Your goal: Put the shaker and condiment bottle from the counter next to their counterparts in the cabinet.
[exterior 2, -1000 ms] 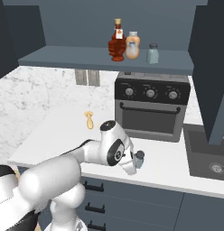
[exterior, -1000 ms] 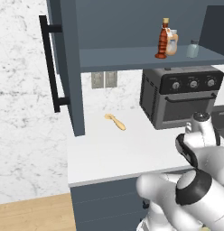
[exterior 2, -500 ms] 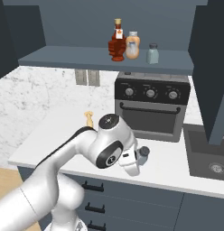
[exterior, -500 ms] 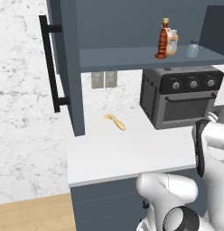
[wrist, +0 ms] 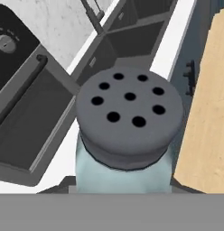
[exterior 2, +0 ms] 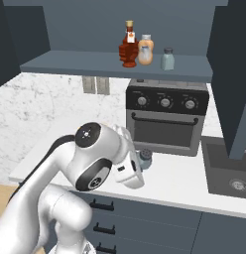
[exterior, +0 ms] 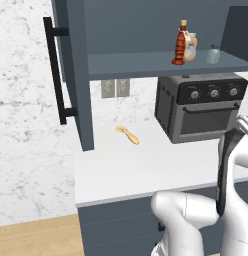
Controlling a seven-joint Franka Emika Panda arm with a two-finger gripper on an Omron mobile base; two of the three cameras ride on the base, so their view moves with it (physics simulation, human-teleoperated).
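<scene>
The small translucent blue-grey shaker with a perforated grey cap sits just before the pincer, low over the white worktop in front of the black toaster oven. Whether the pincer clamps it, I cannot tell. The dark red-brown ribbed bottle stands on the cabinet shelf.

No legible text, label or number on anything.
</scene>
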